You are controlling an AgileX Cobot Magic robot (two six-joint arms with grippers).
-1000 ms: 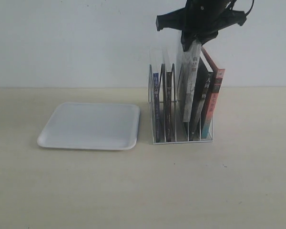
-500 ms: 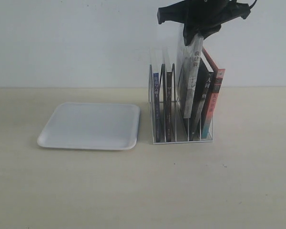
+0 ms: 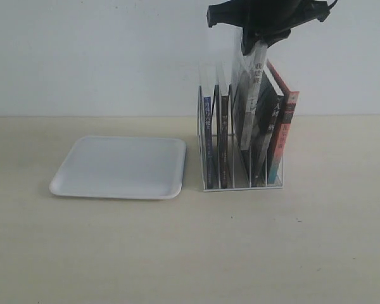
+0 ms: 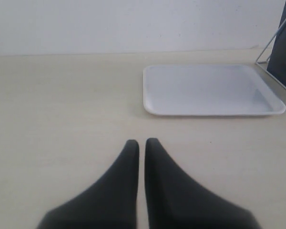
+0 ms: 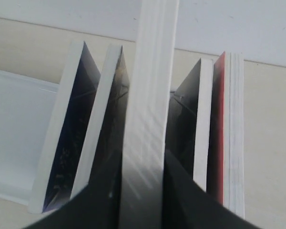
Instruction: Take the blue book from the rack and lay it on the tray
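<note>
The white wire rack [image 3: 206, 171] stands right of the white tray [image 3: 119, 166]. The blue book [image 3: 207, 136] sits upright in the rack's leftmost slot, untouched; from the right wrist it is the outermost book [image 5: 72, 138]. My right gripper [image 3: 257, 45] is above the rack, shut on a different book [image 3: 248, 114] with a pale spine and black characters. That book hangs partly raised out of a middle slot, its white page edge [image 5: 152, 71] between my fingers [image 5: 142, 191]. My left gripper [image 4: 141, 143] is shut and empty, low over the table, facing the tray [image 4: 209, 90].
A black-spined book [image 3: 223, 139] stands beside the blue one. Another black-spined book [image 3: 272, 133] and a red-and-teal-spined book [image 3: 284, 130] lean at the rack's right end. The rack's corner [image 4: 271, 40] shows in the left wrist view. A pale wall stands behind the table.
My right gripper has risen a little, drawing the pale-spined book higher out of its slot. The blue book, tray and left gripper have not moved.
</note>
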